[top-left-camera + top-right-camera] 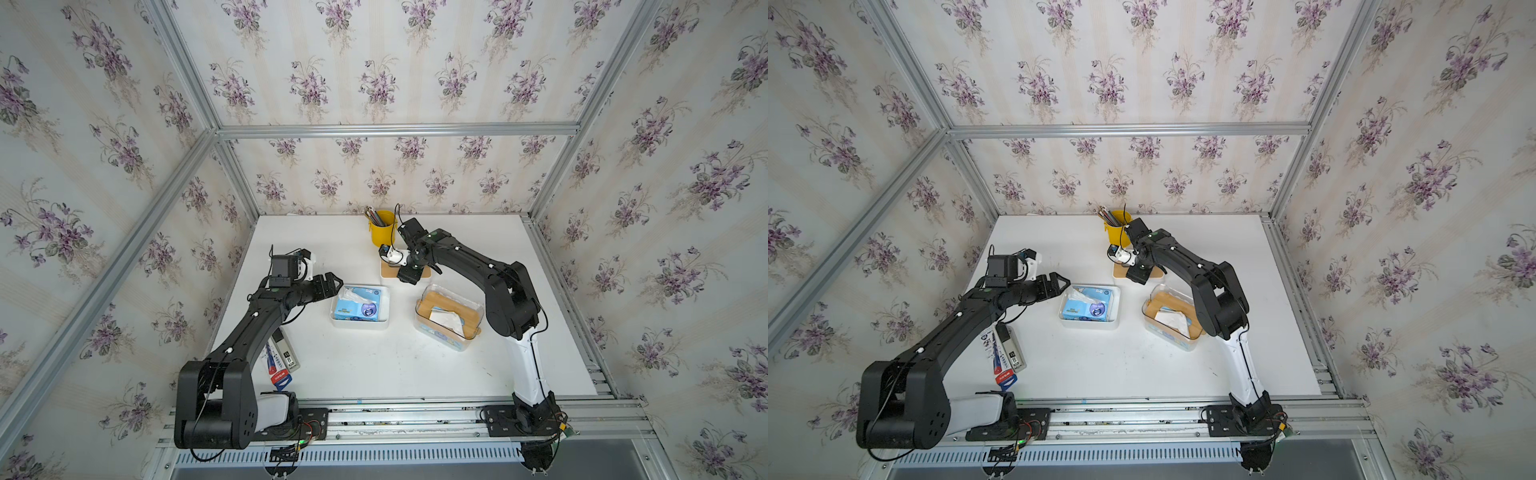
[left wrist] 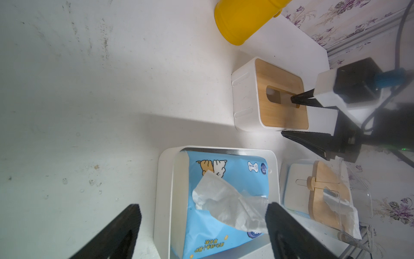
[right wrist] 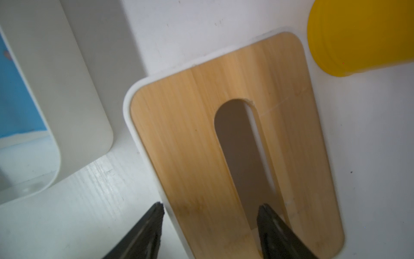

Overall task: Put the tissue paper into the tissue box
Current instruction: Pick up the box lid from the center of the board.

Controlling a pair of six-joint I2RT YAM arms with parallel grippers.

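Note:
The tissue paper is a blue pack (image 1: pixel 359 309) (image 1: pixel 1088 309) lying in a white bin (image 1: pixel 384 307), with one white sheet (image 2: pixel 224 201) sticking out of its top. My left gripper (image 1: pixel 332 282) (image 2: pixel 202 226) hangs open at the bin's left end, its fingers on either side of the pack's end. The tissue box (image 2: pixel 275 89) (image 3: pixel 190 134) is white with a slotted bamboo lid and stands behind the bin. My right gripper (image 1: pixel 409 276) (image 3: pixel 211 207) is open on it, one fingertip in the slot and the other outside the box's rim.
A clear box with a wooden lid and a tissue showing (image 1: pixel 451 316) stands right of the bin, under my right arm. A yellow pencil cup (image 1: pixel 382 228) is just behind the tissue box. Packaged stationery (image 1: pixel 282 357) lies by my left arm.

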